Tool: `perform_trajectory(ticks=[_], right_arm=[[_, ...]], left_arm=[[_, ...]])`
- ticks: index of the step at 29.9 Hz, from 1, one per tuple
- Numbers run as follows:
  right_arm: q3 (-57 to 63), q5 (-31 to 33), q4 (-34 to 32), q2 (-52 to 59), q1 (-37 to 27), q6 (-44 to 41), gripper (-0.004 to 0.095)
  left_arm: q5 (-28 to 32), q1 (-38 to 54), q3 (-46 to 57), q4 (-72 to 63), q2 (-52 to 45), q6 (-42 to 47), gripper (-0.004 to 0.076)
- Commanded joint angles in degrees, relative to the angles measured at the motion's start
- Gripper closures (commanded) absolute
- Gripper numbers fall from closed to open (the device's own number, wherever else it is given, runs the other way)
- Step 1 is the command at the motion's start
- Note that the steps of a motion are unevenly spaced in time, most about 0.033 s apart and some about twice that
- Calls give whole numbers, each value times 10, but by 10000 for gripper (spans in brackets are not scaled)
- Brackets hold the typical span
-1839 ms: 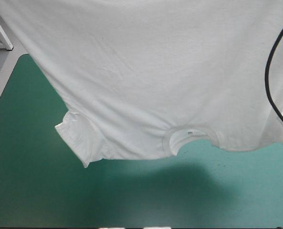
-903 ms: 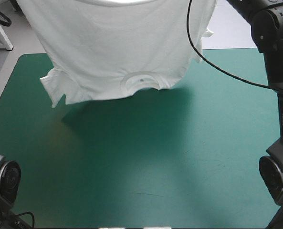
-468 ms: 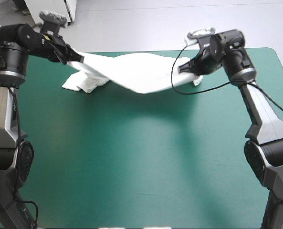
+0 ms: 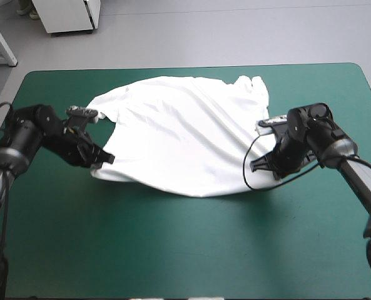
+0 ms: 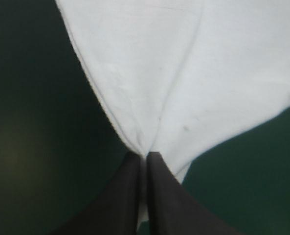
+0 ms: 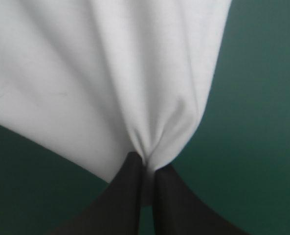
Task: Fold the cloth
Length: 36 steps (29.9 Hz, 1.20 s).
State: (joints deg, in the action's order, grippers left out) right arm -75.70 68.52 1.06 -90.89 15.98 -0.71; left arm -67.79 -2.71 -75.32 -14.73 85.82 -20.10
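Observation:
The white T-shirt [image 4: 182, 134] lies spread across the far half of the teal-green table, its near hem held just above the cover and sagging in the middle. My left gripper [image 4: 104, 159] is shut on the T-shirt at its near left corner. In the left wrist view the cloth [image 5: 184, 83] fans out ahead of the pinched fingertips of that gripper [image 5: 145, 155]. My right gripper [image 4: 258, 164] is shut on the T-shirt at the near right corner. The right wrist view shows folds of cloth [image 6: 110, 73] gathering into its gripper [image 6: 147, 164].
Bare teal-green cover [image 4: 185, 250] fills the near half of the table in front of the T-shirt. A strip of it also shows along the far edge [image 4: 310, 75] beyond the cloth.
Earlier both arms held the T-shirt high, hanging in front of the camera. They swung it out and down toward the far side, then drew back; the cloth now rests spread on the table.

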Motion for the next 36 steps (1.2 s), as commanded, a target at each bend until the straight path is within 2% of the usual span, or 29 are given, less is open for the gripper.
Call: perform_trajectory(ticks=[1, 4, 7, 13, 20, 22, 24, 26, 28, 31, 33, 36], right_arm=[[79, 12, 20, 87, -2, 17, 923], [160, 12, 54, 142, -2, 19, 923], [236, 13, 68, 195, -2, 19, 923], [332, 15, 115, 279, -2, 10, 923], [364, 15, 111, 298, -2, 33, 907], [363, 12, 112, 298, -2, 49, 829], [363, 2, 111, 298, -2, 53, 708], [363, -14, 114, 298, -2, 53, 535], [361, -34, 118, 298, -2, 53, 334], [348, -68, 115, 298, -2, 45, 134], [328, -89, 104, 298, -2, 31, 102], [276, -106, 66, 298, -2, -4, 119]], left_arm=[[8, -3, 105, -15, -114, 29, 733], [-15, -3, 193, -1, -181, 43, 733], [-64, -3, 243, 38, -222, 78, 733], [-61, -4, 308, 56, -278, 102, 733], [-60, -4, 343, 48, -295, 92, 732], [-59, -4, 343, 31, -295, 82, 707], [-57, -4, 343, 21, -295, 66, 666], [-54, -4, 343, 16, -295, 63, 588], [-50, -4, 343, 7, -295, 63, 472], [-28, -4, 340, 4, -295, 63, 275], [-6, -4, 331, 4, -295, 63, 204], [17, -4, 300, 7, -295, 66, 186]])
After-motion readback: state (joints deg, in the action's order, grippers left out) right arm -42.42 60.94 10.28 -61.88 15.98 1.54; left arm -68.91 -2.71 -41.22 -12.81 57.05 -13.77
